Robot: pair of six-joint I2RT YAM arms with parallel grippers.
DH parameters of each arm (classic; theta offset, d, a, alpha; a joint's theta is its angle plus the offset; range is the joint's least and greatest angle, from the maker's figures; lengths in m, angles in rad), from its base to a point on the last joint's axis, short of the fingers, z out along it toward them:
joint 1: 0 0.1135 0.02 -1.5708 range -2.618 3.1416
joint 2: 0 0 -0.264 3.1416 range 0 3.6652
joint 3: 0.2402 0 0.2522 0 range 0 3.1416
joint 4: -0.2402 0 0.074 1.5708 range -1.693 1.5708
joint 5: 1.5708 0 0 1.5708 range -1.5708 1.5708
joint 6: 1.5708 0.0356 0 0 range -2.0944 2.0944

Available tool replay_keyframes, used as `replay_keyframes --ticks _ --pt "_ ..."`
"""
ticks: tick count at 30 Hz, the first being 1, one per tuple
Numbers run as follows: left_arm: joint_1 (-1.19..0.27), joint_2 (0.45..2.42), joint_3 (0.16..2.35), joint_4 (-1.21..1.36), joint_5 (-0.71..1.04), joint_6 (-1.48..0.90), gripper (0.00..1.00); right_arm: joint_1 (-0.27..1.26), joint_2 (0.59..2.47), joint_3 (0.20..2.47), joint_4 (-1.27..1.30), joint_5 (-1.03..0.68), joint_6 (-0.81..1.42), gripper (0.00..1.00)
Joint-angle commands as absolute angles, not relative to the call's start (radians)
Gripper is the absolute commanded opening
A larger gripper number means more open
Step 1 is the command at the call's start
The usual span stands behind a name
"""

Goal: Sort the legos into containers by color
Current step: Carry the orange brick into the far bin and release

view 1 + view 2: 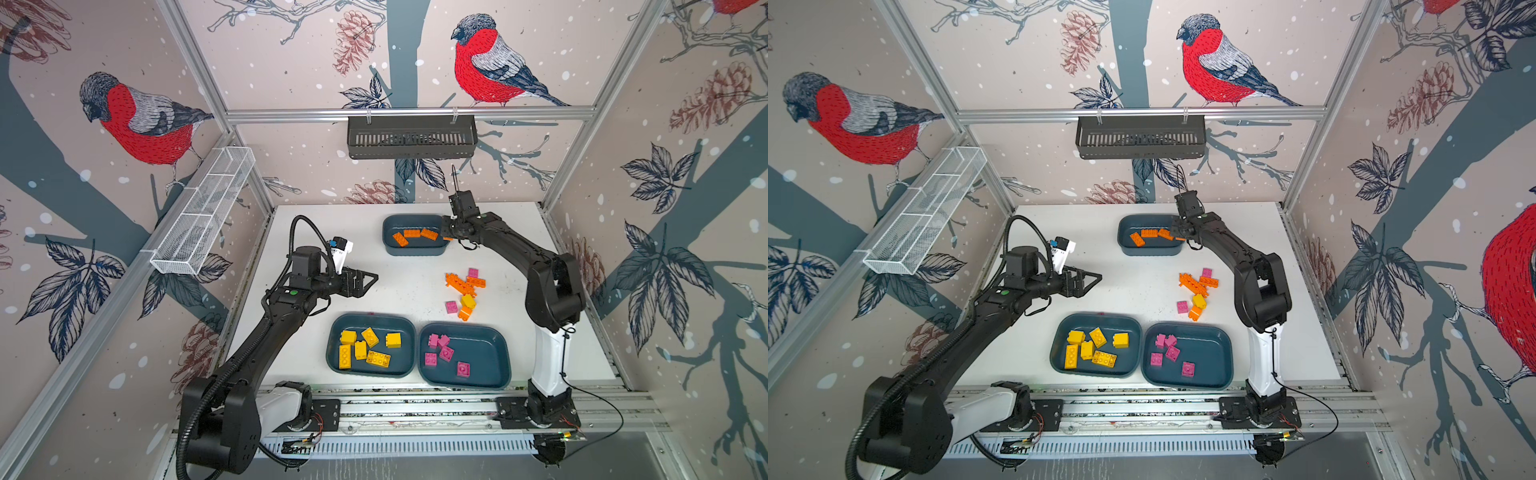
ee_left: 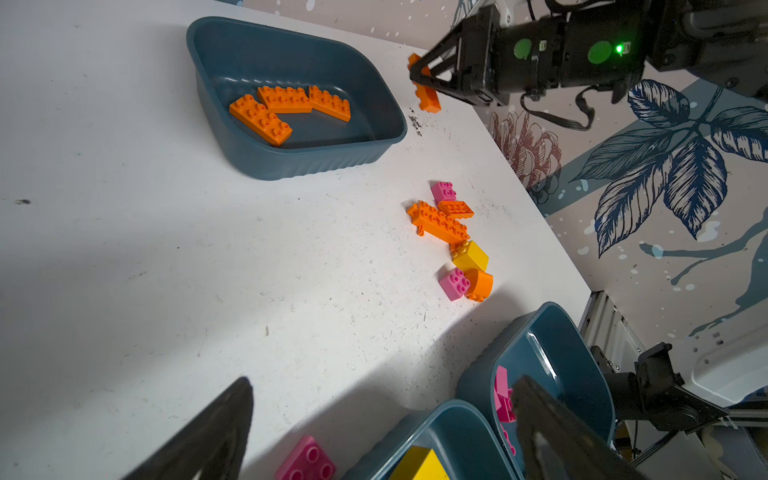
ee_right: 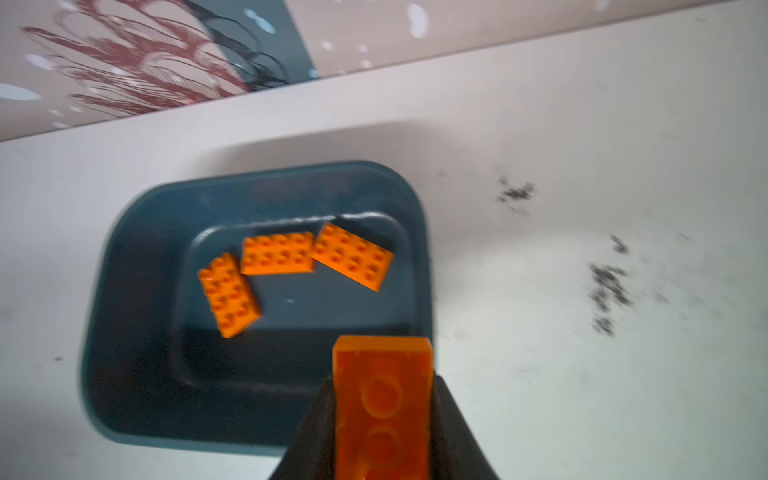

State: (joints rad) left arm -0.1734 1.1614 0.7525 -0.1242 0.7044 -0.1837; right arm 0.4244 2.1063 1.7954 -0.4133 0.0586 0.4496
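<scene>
Tool on the right arm (image 3: 384,415) clamps an oblong orange plastic brick (image 3: 382,357) beside the small deep teal tub (image 3: 133,316)'s rim; left tool (image 1: 368,282) hangs wide open, empty.

We can read no lettering, brand or number anywhere. Small tags (image 2: 542,45) beside the green dots (image 2: 523,48), just behind the right gripper (image 2: 420,85), are too tiny to read.
</scene>
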Motion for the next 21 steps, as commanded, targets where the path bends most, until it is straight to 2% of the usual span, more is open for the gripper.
replay_keyframes --ticks 1,6,10,12,15,21 --pt "-0.171 1.158 0.768 -0.101 0.715 -0.166 0.96 0.443 2.194 1.904 -0.450 0.021 0.440 0.24" --pt "-0.170 1.157 0.771 -0.092 0.715 -0.168 0.96 0.450 2.345 2.054 -0.498 0.022 0.453 0.31" --pt "-0.170 1.163 0.785 -0.108 0.717 -0.157 0.96 0.450 2.361 2.106 -0.529 0.009 0.420 0.58" --pt "-0.168 1.164 0.787 -0.111 0.716 -0.154 0.96 0.440 2.323 2.081 -0.545 -0.013 0.390 0.65" --pt "-0.167 1.166 0.784 -0.108 0.718 -0.155 0.96 0.418 2.211 1.955 -0.546 -0.046 0.304 0.69" --pt "-0.167 1.168 0.769 -0.102 0.724 -0.161 0.96 0.360 1.945 1.638 -0.579 -0.172 -0.001 0.73"
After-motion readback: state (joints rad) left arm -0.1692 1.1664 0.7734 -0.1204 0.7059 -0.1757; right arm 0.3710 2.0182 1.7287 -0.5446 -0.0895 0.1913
